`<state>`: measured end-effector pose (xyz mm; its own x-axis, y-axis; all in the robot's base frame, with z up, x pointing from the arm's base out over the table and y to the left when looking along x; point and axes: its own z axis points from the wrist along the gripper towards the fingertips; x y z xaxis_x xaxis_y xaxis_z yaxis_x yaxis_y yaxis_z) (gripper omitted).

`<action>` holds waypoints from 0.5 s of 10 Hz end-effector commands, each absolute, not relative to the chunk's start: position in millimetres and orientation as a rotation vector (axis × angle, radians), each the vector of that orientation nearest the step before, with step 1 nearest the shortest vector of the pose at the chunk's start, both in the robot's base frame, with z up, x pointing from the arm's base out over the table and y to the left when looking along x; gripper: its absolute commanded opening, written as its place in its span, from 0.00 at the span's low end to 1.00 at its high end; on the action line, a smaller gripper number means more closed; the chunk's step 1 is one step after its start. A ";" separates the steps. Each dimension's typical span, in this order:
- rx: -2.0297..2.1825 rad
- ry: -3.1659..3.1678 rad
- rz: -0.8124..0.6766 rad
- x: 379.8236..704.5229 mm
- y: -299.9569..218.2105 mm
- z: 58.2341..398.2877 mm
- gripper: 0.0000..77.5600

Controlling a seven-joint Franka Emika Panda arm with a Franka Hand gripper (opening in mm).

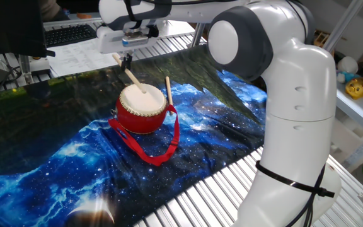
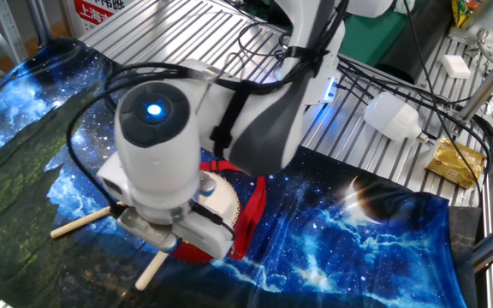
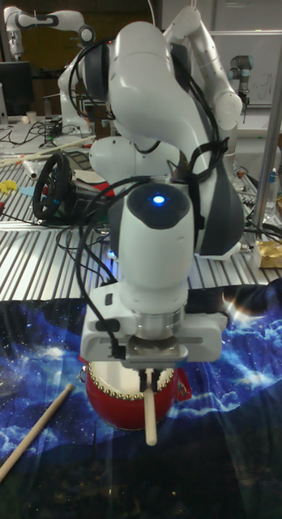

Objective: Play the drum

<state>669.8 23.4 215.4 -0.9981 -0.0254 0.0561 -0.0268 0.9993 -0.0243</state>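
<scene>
Three fixed views | drum (image 1: 142, 108): 1 | sticks: 2 | jaws clamped on stick (image 1: 133, 79)

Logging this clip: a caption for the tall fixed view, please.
Franka gripper holds a wooden stick over the red drum; a second stick lies beside it.
</scene>
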 end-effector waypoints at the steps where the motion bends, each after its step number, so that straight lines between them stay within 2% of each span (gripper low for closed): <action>1: -0.015 -3.087 0.040 666.7 54.5 217.4 0.02; 5: -0.022 -3.096 0.034 665.3 75.5 211.8 0.02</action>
